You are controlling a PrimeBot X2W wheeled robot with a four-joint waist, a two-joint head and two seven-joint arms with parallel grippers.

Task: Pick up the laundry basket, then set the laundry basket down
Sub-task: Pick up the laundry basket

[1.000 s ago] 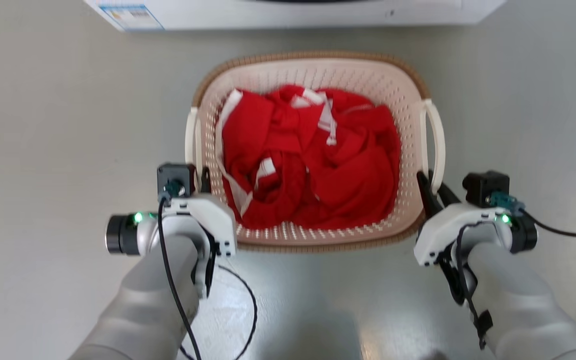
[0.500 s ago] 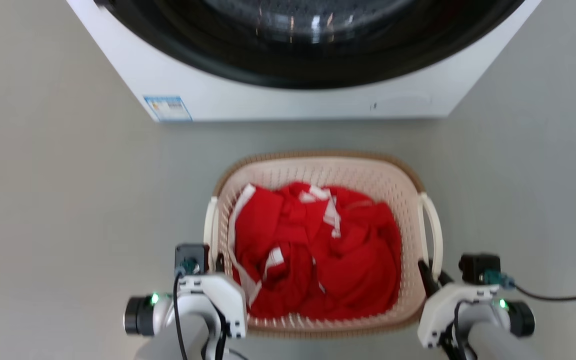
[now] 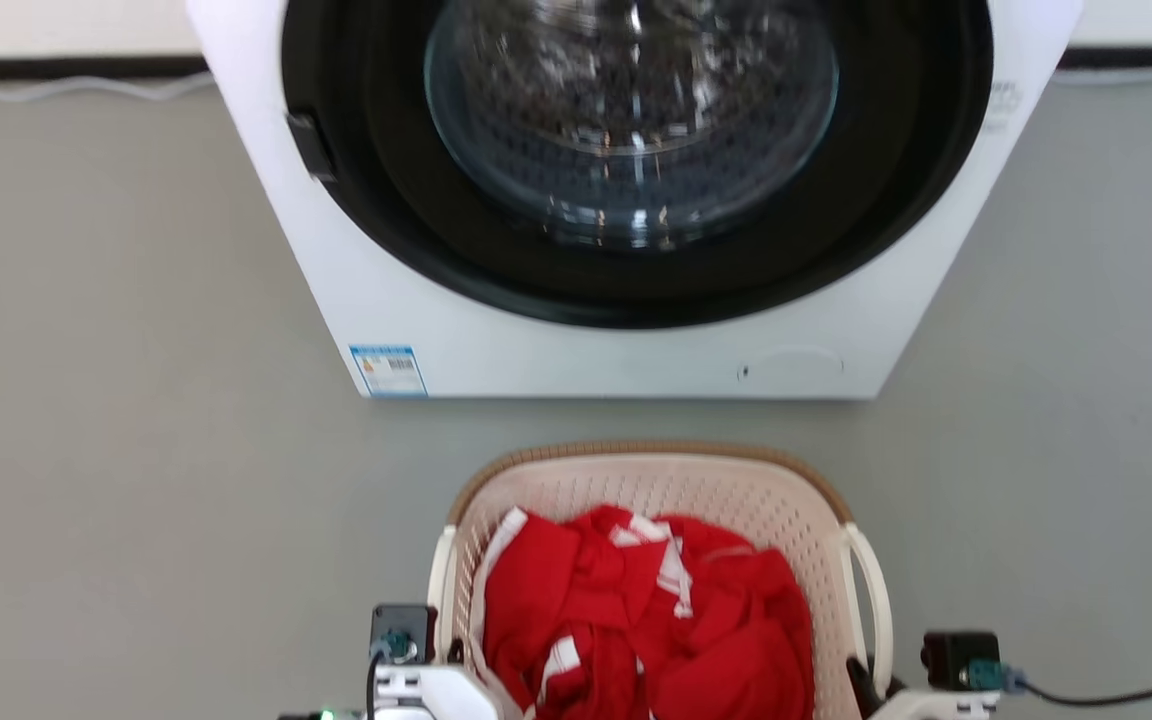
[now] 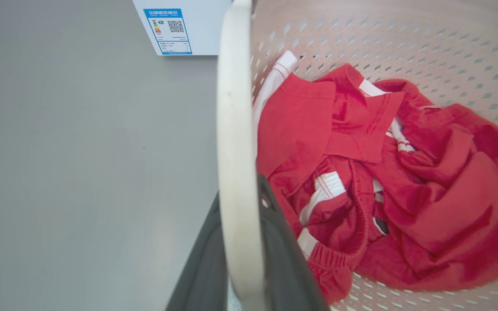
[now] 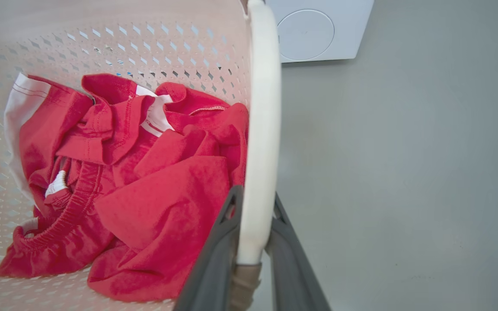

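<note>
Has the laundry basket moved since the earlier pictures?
Yes: the laundry basket has moved relative to the washing machine; the camera tilted up too.

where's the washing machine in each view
Head view: washing machine at top centre, behind the laundry basket.
Left wrist view: its corner with the blue label, top, left of the basket handle.
Right wrist view: its corner with the round cover, top right.
Shared landmark: the red clothes in the basket.

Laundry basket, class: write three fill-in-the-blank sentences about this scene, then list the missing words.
The clothes in the basket are ____. The left claw and right claw each grip a white ____. Beyond the basket stands a white ____ machine.
Missing: red; handle; washing.
</note>
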